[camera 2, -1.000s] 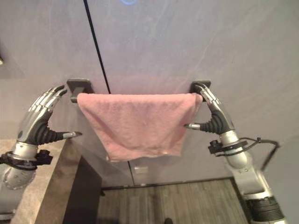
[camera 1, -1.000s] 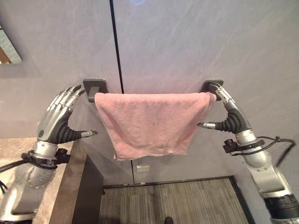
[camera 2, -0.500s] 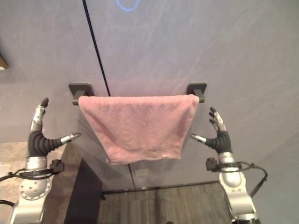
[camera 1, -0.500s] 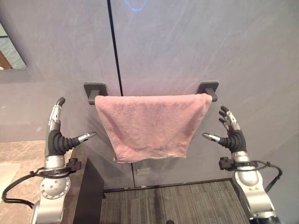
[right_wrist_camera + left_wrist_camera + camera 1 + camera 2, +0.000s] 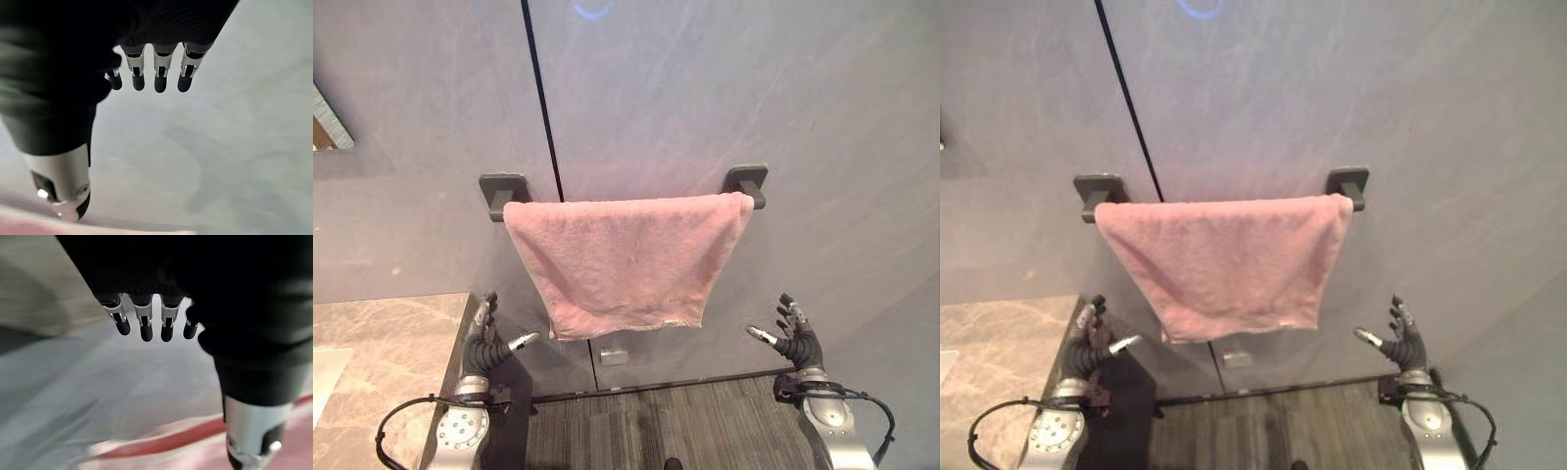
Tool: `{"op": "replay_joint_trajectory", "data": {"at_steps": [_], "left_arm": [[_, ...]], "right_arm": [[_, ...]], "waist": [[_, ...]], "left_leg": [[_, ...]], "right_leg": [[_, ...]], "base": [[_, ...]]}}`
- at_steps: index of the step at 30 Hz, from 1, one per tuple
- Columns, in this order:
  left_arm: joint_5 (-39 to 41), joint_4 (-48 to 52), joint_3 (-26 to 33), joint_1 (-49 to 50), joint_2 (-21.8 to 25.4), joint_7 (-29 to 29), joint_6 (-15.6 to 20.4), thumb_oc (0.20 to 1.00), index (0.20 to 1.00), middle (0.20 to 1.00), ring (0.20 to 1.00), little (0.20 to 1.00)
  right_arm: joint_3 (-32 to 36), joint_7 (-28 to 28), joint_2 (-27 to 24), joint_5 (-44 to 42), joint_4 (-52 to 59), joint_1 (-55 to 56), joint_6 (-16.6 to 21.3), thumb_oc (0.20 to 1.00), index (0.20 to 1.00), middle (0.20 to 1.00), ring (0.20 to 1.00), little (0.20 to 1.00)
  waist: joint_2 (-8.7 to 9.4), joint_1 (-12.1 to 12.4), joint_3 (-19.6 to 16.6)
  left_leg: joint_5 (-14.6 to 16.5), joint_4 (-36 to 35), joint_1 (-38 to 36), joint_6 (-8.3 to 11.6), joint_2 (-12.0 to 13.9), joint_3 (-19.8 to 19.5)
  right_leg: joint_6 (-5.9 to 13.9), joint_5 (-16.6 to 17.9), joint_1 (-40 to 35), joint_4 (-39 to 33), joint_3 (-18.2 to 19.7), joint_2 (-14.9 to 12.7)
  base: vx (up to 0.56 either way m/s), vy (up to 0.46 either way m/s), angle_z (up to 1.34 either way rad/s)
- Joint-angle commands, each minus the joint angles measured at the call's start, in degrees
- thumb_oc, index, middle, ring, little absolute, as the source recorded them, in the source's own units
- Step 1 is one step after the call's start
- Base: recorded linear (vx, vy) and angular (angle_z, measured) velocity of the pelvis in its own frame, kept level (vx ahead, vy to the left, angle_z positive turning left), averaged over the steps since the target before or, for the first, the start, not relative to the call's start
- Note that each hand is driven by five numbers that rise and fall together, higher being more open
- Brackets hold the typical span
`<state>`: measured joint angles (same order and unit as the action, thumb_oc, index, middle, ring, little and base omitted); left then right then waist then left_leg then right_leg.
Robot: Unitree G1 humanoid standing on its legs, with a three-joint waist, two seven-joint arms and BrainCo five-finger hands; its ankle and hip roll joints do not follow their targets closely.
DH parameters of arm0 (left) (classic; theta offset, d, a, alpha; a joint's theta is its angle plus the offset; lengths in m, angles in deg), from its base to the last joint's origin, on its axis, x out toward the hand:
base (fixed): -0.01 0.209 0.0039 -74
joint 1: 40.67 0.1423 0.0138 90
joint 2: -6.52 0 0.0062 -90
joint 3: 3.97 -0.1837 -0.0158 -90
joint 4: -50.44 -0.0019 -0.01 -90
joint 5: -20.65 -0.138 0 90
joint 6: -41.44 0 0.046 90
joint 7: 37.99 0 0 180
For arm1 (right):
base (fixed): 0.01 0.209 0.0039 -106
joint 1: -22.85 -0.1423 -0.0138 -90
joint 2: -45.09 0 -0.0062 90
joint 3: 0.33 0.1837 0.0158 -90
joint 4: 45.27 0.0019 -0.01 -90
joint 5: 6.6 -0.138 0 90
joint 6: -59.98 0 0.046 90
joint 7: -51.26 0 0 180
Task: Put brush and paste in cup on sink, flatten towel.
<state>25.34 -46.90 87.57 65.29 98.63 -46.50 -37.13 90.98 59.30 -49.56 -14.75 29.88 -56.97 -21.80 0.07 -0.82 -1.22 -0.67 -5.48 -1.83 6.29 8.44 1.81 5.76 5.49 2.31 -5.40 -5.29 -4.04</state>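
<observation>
Both eye views face the wall head-on from mid-distance, sharing the towel (image 5: 626,259) on its rail. Each wrist view looks closely along its own hand toward the wall.

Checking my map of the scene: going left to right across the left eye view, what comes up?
Countertop → left robot hand → left towel bracket → pink towel → right towel bracket → right robot hand.

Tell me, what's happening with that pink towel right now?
Both hands open, left hand and right hand low, clear of the towel. Towel spread flat over the bar. Nothing in the way.
</observation>
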Motion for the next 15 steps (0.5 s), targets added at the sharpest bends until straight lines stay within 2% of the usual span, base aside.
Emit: {"op": "replay_joint_trajectory", "data": {"at_steps": [1,2,5,6,15], "left_arm": [[2.34,-2.40,-1.70,-2.19,2.38,0.19,1.65,1.000,1.000,1.000,1.000,1.000],[2.48,-5.95,-2.96,-2.72,2.19,0.07,1.42,1.000,1.000,1.000,1.000,1.000],[2.81,-9.66,-4.10,-3.30,2.02,0.45,0.73,1.000,1.000,1.000,1.000,1.000],[2.52,-12.30,-4.71,-3.79,2.00,0.10,0.68,1.000,1.000,1.000,1.000,1.000],[2.33,-25.85,-6.29,-6.07,0.59,-1.35,-0.63,1.000,1.000,1.000,1.000,1.000]], "right_arm": [[0.67,2.47,0.98,0.05,-2.29,-3.35,2.06,1.000,1.000,1.000,1.000,1.000],[-0.55,2.34,1.95,-2.24,-7.60,-4.54,2.06,1.000,1.000,1.000,1.000,1.000],[-2.22,2.10,1.64,-1.32,-10.88,-5.57,1.41,1.000,1.000,1.000,1.000,1.000],[-3.24,1.81,2.39,-3.44,-14.95,-6.76,1.45,1.000,1.000,1.000,1.000,1.000],[-6.98,1.34,2.95,-3.38,-24.73,-9.70,0.40,1.000,1.000,1.000,1.000,1.000]], "waist": [[1.91,0.25,-1.28],[2.09,0.33,-1.30],[2.23,0.45,-1.22],[2.38,0.55,-1.14],[2.93,0.96,-1.19]], "left_leg": [[-1.75,0.48,1.64,0.07,-0.08,1.13],[-1.79,0.48,1.72,0.08,-0.13,0.92],[-1.92,0.48,1.84,0.10,-0.11,0.71],[-2.01,0.48,1.91,0.13,-0.04,0.55],[-2.12,0.48,2.11,0.04,0.05,0.23]], "right_leg": [[2.93,-1.47,-1.35,0.40,-3.48,-3.76],[2.94,-1.43,-1.39,0.40,-3.63,-3.78],[2.98,-1.41,-1.47,0.40,-3.84,-3.83],[3.02,-1.40,-1.52,0.40,-4.00,-3.87],[3.07,-1.26,-1.47,0.40,-4.17,-3.87]], "base": [[0.00,0.000,0.00],[0.00,0.000,0.00],[0.00,0.002,0.04],[0.00,-0.001,0.10],[0.00,0.002,0.06]]}}
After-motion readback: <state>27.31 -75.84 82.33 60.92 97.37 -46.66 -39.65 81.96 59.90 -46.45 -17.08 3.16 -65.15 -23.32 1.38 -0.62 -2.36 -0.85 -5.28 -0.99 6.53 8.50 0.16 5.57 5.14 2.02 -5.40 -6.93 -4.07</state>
